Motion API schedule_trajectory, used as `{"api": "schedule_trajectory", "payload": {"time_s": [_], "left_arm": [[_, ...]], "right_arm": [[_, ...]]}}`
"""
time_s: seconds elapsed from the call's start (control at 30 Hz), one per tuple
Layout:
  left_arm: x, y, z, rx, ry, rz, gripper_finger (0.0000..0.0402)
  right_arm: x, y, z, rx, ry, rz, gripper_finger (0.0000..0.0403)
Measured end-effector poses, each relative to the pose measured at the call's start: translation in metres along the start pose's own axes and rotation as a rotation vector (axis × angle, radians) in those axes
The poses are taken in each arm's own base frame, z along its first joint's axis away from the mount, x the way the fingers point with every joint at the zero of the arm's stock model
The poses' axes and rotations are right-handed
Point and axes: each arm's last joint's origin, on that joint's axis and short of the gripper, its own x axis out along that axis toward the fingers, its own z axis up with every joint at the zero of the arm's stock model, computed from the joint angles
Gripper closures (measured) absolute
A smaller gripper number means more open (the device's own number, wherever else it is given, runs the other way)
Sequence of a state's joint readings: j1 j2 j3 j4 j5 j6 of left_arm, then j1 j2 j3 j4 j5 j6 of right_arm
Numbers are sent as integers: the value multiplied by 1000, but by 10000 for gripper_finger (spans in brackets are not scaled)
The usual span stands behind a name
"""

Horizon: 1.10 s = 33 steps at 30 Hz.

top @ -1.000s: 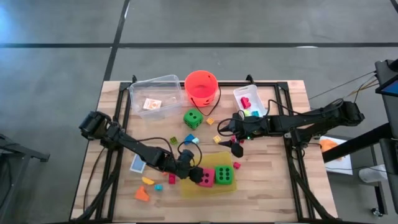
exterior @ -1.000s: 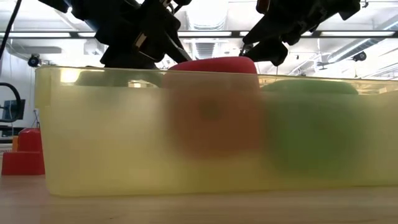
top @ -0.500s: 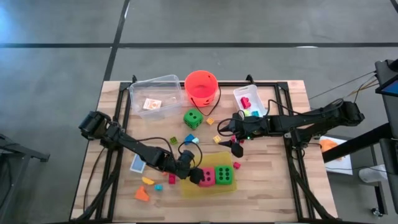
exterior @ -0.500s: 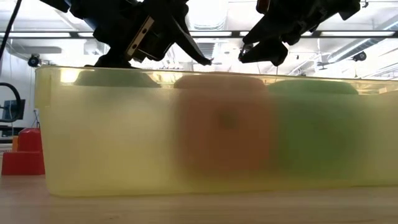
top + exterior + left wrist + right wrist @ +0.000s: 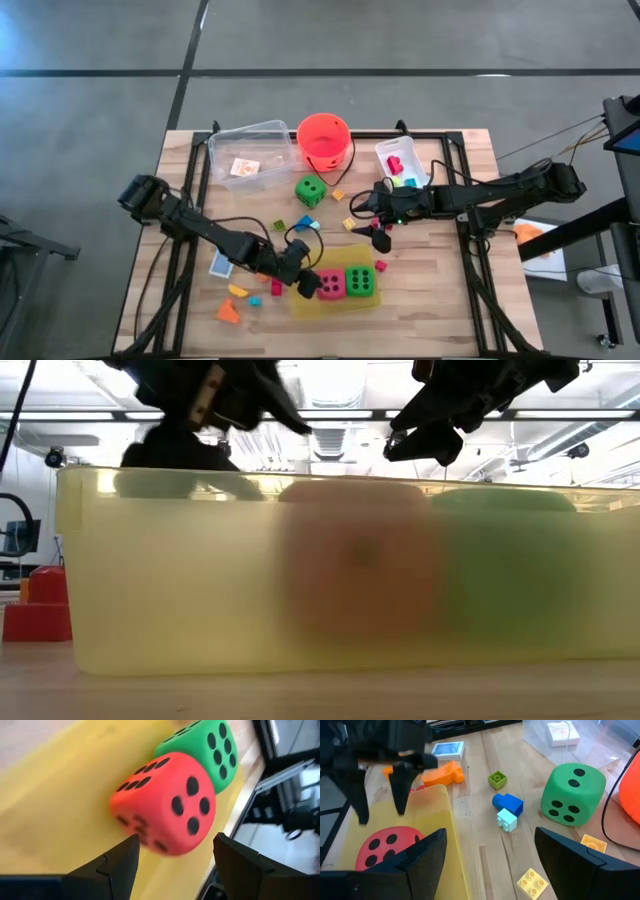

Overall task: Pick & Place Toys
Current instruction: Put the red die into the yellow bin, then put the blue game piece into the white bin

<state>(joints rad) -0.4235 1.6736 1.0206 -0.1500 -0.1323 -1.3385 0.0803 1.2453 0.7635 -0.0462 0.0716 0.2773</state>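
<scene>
Here, pink die (image 5: 331, 284): set in the yellow tray (image 5: 335, 305), beside a green die (image 5: 361, 282); only blurred shapes are seen through the tray wall in the low view.
Left gripper (image 5: 304, 283): fingers parted, nothing held, just beside the pink die; dots are shown clearly by its wrist view.
Second green die (image 5: 572, 794): on bare table, near small bricks (image 5: 507, 811).
Right gripper (image 5: 377, 233): spread apart, empty, over mid-table.

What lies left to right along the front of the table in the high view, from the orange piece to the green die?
Orange piece → left hand, open beside the tray → pink die → green die, both dice on the yellow tray.
</scene>
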Motion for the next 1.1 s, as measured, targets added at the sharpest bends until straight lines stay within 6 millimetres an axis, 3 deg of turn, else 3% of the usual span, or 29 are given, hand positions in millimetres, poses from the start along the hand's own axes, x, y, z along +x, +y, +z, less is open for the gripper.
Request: {"api": "schedule_trajectory", "payload": {"time_s": [0.27, 0.47, 0.57, 0.77, 1.1], "left_arm": [[-57, 11, -8, 94, 69, 183, 161], [-82, 29, -15, -176, 26, 392, 161], [-84, 40, -13, -241, -12, 501, 161], [-74, 60, -3, -263, -31, 557, 161], [-63, 90, -10, -415, -35, 619, 161]], "right_arm": [[0, 0, 0, 0, 1, 0, 106], [0, 0, 0, 0, 0, 0, 106], [0, 0, 0, 0, 0, 0, 106], [0, 0, 0, 0, 0, 0, 106], [0, 0, 0, 0, 0, 0, 106]]}}
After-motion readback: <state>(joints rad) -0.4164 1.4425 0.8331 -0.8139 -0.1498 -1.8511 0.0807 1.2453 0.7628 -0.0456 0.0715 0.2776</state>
